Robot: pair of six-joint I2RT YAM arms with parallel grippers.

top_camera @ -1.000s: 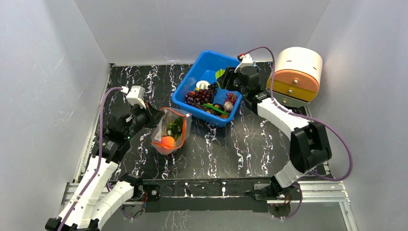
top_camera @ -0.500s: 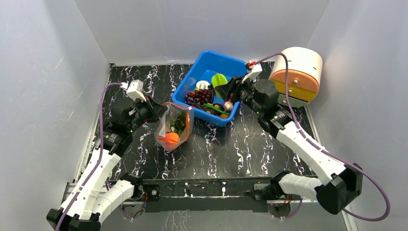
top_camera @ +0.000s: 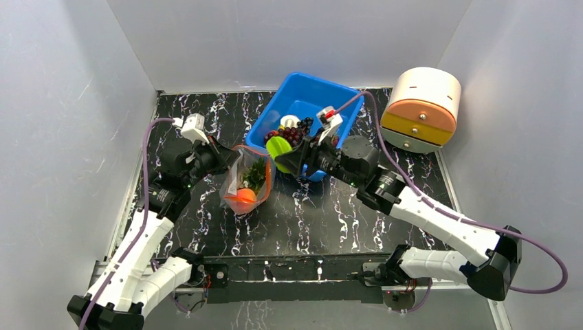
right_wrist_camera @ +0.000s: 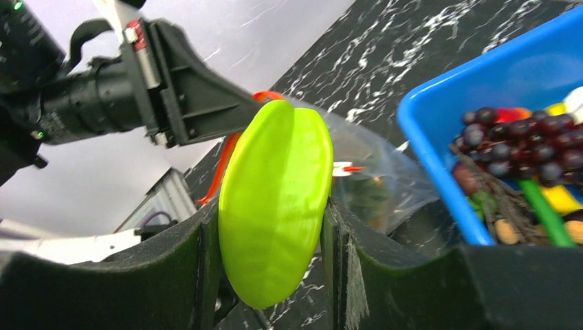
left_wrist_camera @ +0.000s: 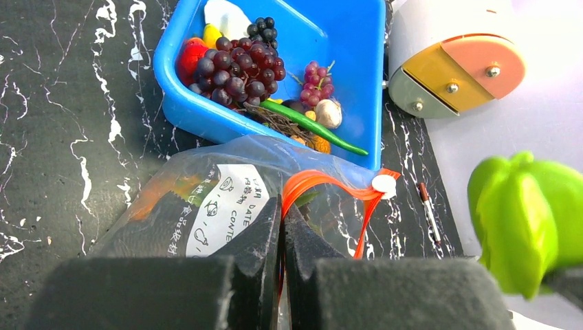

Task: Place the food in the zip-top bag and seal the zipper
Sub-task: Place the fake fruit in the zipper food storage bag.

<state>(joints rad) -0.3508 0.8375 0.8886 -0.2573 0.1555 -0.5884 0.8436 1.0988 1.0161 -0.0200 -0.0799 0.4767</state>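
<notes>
Left claw [left_wrist_camera: 282,210] clamps the zipper [left_wrist_camera: 323,180] of the one bag [left_wrist_camera: 206,199]; right claw [right_wrist_camera: 271,223] grasps one green fruit [right_wrist_camera: 275,165].

The clear zip-top bag [top_camera: 246,180] stands upright, its orange-red zipper [left_wrist_camera: 313,180] unsealed, with an orange piece [top_camera: 246,196] and green leaves [top_camera: 253,175] inside. A lime-green ridged fruit [right_wrist_camera: 275,206] is held in the air just beside the bag mouth. Dark purple grape bunches [top_camera: 292,135] lie behind it, apart from the bag.
</notes>
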